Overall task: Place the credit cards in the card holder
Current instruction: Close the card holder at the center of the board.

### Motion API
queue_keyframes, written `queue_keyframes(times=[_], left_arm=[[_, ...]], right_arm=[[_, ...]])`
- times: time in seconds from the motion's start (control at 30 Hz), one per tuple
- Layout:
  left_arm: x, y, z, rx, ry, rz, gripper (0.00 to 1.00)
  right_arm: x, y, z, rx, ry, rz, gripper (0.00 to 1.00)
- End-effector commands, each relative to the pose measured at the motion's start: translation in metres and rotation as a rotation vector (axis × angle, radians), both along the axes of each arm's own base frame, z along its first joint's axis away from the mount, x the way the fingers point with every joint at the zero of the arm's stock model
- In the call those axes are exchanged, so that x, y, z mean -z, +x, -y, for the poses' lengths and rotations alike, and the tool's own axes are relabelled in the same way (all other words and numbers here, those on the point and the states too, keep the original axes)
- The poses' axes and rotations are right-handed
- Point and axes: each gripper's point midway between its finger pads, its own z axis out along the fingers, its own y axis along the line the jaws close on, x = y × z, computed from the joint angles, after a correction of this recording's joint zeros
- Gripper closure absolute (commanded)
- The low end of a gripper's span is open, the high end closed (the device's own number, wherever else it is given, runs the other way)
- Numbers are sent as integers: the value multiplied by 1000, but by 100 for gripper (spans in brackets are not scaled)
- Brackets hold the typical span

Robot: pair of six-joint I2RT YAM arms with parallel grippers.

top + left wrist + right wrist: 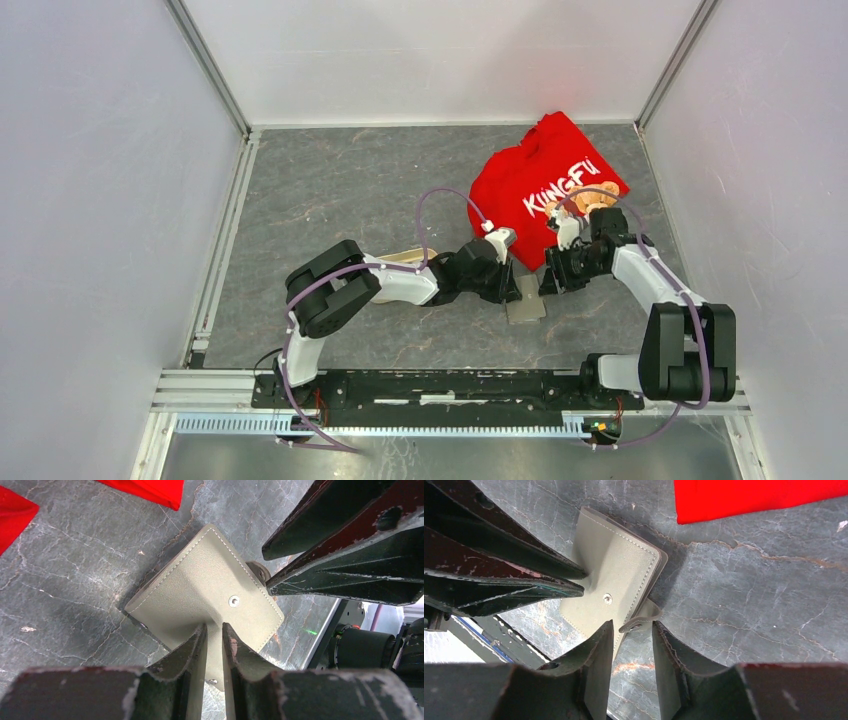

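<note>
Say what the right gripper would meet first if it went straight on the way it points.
Probably the snap tab of the card holder, which sits just ahead between the open fingertips of the right gripper; depth is unclear.

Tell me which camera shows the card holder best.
Left wrist: the card holder lies central, cover, stitching and snap stud plain. Right wrist shows it too, one side hidden by the left gripper. Top external gives only a small pale patch.
</note>
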Motion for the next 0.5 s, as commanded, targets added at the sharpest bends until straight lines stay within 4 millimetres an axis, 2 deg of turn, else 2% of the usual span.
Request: queue_keyframes(times=[0.0,0.2,0.3,0.4,0.47], left_arm=[[77,-21,-56,-11,290,-85,74],[73,-21,-57,-20,278,-85,74],[68,-20,-56,-24,263,-80,73],[54,-18,-53,-35,227,-63,72],[41,-16,-52,-46,192,-46,70]], right_arm=[[2,4,3,25,-36,-15,62],[6,5,3,23,-32,-16,72],[1,8,4,12,-42,17,85],[-4,13,7,9,-63,64,98],[-8,17,6,-7,-74,95,100]])
